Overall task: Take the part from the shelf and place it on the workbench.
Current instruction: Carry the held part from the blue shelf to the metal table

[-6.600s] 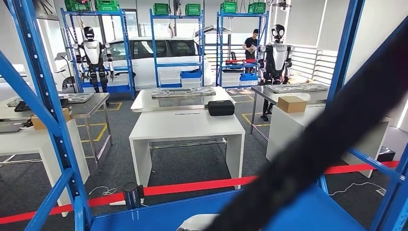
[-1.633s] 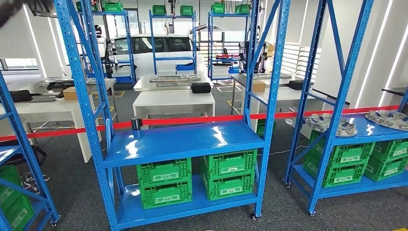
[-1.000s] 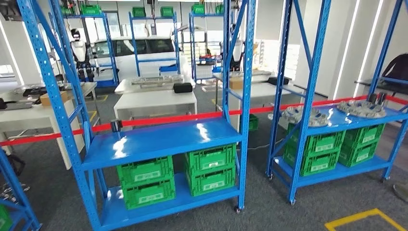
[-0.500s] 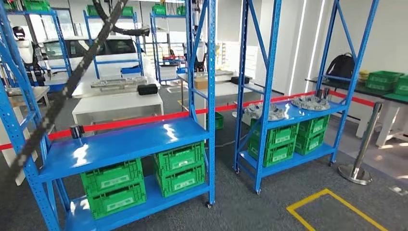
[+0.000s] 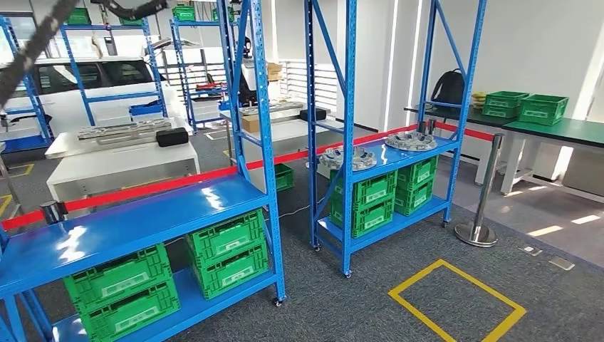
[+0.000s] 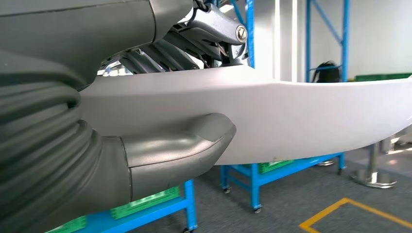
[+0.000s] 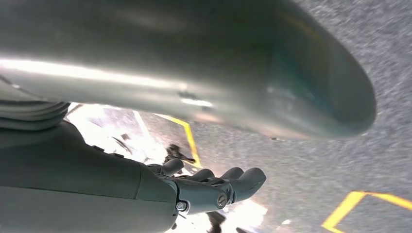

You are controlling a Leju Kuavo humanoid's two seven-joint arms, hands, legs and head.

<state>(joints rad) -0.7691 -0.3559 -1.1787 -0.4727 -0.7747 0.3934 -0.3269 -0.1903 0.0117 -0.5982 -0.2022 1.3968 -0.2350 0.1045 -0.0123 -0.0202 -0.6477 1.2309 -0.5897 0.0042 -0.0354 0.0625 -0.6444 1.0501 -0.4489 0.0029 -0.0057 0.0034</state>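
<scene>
An industrial workshop: tall blue steel shelving racks (image 5: 263,135) holding green plastic crates (image 5: 228,246), white workbenches (image 5: 121,167), red barrier tape (image 5: 149,187), grey carpet floor (image 5: 356,306).

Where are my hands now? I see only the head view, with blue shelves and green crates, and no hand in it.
Observer: In the left wrist view, the left hand grips a long pale grey part, with the thumb under it and the dark fingers over it.
Operator: And the right hand?
Observer: In the right wrist view, the right hand lies with its fingers stretched out beside its own thumb. The hand is empty.
Operator: What lies beyond that hand?
Observer: Grey carpet with a yellow floor line.
</scene>
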